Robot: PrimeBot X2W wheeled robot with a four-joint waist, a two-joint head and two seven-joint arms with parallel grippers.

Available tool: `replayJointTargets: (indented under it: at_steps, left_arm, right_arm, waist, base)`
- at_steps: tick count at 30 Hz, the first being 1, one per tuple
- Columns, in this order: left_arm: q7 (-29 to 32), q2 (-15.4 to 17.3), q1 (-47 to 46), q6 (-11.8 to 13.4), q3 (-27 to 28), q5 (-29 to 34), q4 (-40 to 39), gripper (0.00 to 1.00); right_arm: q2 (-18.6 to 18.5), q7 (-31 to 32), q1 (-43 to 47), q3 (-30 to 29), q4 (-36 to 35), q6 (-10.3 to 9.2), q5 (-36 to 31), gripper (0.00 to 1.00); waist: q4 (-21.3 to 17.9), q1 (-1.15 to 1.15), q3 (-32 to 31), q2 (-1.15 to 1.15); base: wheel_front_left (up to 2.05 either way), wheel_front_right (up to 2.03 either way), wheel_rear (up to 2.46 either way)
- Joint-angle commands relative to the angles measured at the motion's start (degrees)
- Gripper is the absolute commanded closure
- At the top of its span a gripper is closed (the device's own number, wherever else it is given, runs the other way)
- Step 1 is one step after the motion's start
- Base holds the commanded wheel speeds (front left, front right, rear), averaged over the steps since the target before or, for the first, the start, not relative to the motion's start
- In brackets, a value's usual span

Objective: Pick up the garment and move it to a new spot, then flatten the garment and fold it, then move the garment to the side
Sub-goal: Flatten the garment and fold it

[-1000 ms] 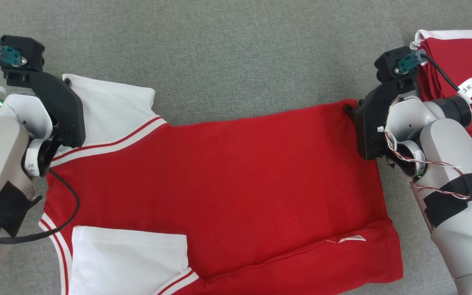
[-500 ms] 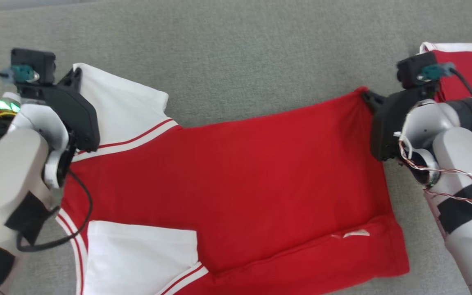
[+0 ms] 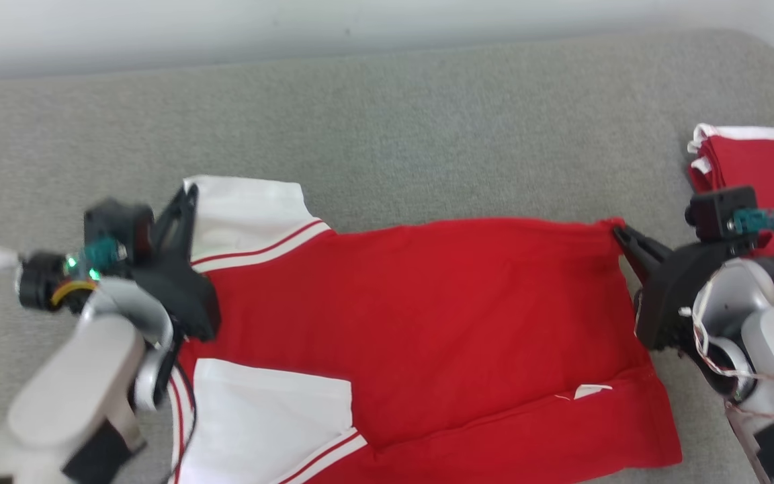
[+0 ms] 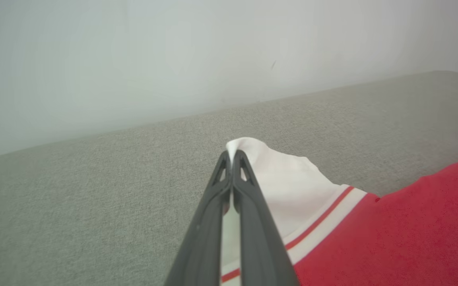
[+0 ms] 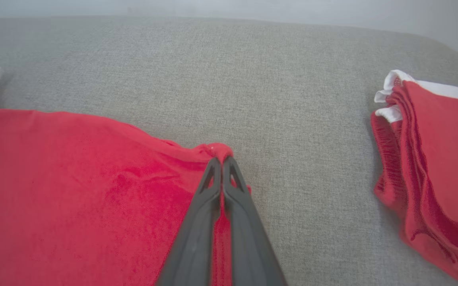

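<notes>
- Since a second ago the head camera has tipped upward, so a strip of pale wall (image 3: 293,27) now lines the top of its view. Both grippers keep the same far corners of the garment (image 3: 427,316).
- Your left gripper (image 3: 187,195) is clenched on the far corner of the white sleeve (image 3: 246,208). Your right gripper (image 3: 619,232) is clenched on the far hem corner.
- The garment lies spread across the grey cushion (image 3: 427,134), and its near long edge is already turned over as a red band (image 3: 562,430).
- You are, by my reading, in the fold step, with the far edge pinched and already being lifted.
- Your next move calls for raising both corners further, evenly, and carrying them toward yourself. Keep the cloth taut between the grippers so it lands without a ridge.
- Beyond the far edge you have bare cushion up to the wall, and open cushion on your left.
- On your right, a folded red pile (image 3: 756,168) sits near your wrist, apart from the garment. Take care not to brush it.
</notes>
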Motion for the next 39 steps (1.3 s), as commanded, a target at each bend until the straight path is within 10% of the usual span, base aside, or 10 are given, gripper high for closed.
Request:
replayJointTargets:
  at_steps: [1,22,39]
  left_arm:
    - [-1.52,0.11,2.72,1.08,-0.02,0.29,-2.00,1.00]
    - [-5.99,4.70,39.78,10.61,3.81,-12.50,-36.71,1.00]
    - [-5.16,1.86,46.56,6.93,2.13,-17.96,-32.87,1.00]
  right_arm:
    - [-0.53,0.23,2.01,-0.78,-1.27,-0.12,0.20,1.00]
    - [-3.64,9.91,20.49,-6.91,-13.27,-0.11,-2.06,1.00]
    - [-6.49,13.62,24.66,-7.02,-12.07,-0.11,-6.72,1.00]
  waist:
    - [1.71,0.01,-2.49,0.00]
    - [4.69,0.01,-9.45,0.00]
    - [8.18,0.01,-12.30,0.00]
  base:
    - [0.00,0.00,0.00]
    - [0.00,0.00,0.00]
    - [0.00,0.00,0.00]
